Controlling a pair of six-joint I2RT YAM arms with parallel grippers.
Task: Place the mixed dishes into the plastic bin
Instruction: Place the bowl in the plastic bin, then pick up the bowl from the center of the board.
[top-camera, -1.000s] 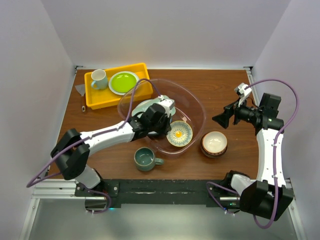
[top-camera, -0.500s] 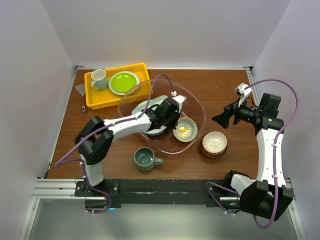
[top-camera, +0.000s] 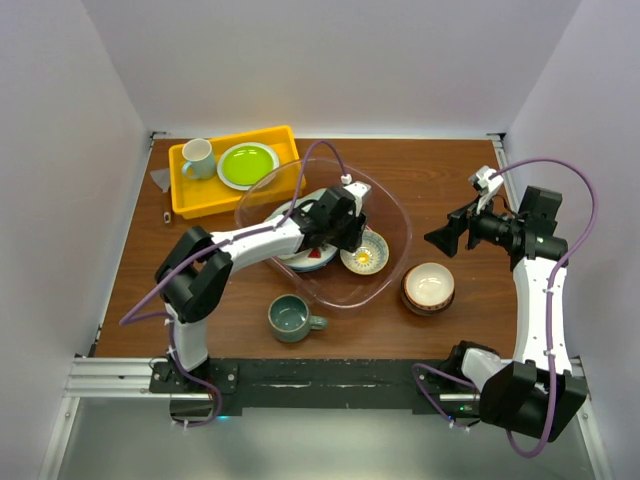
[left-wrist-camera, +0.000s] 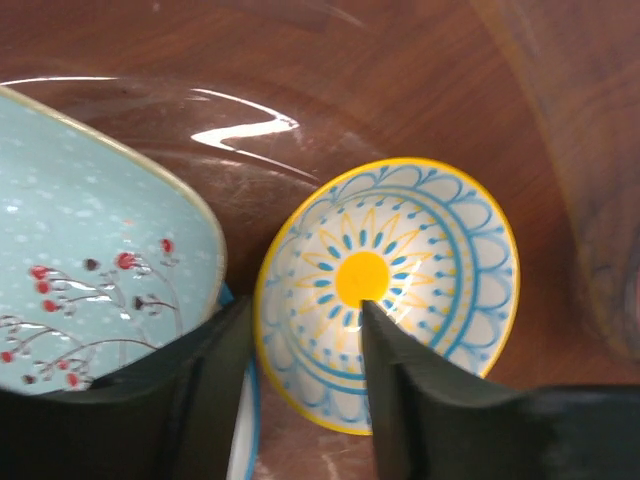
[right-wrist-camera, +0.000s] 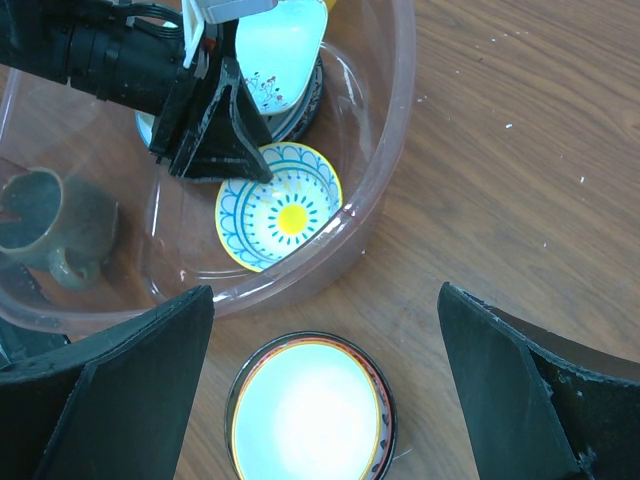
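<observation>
My left gripper (top-camera: 350, 238) reaches inside the plastic bin (top-camera: 392, 205). Its jaws stand apart astride the rim of the patterned bowl with a yellow centre (left-wrist-camera: 390, 290), one finger inside, one outside, not pinching it. The bowl (top-camera: 364, 254) rests on the bin's floor beside the pale-green tray (left-wrist-camera: 90, 240), which lies on stacked plates. A reddish-brown bowl (top-camera: 428, 287) sits on the table right of the bin, and my right gripper (right-wrist-camera: 320, 380) hovers wide open above it. The grey-green mug (top-camera: 290, 318) stands in front of the bin.
A yellow tray (top-camera: 195, 198) at the back left holds a lime-green plate (top-camera: 247, 163) and a pale mug (top-camera: 198, 157). White walls enclose the table on three sides. The bin's wall (right-wrist-camera: 395, 130) rises between the two bowls.
The left gripper carried the patterned bowl a little farther into the bin, then opened and let it go. The right arm has not moved.
</observation>
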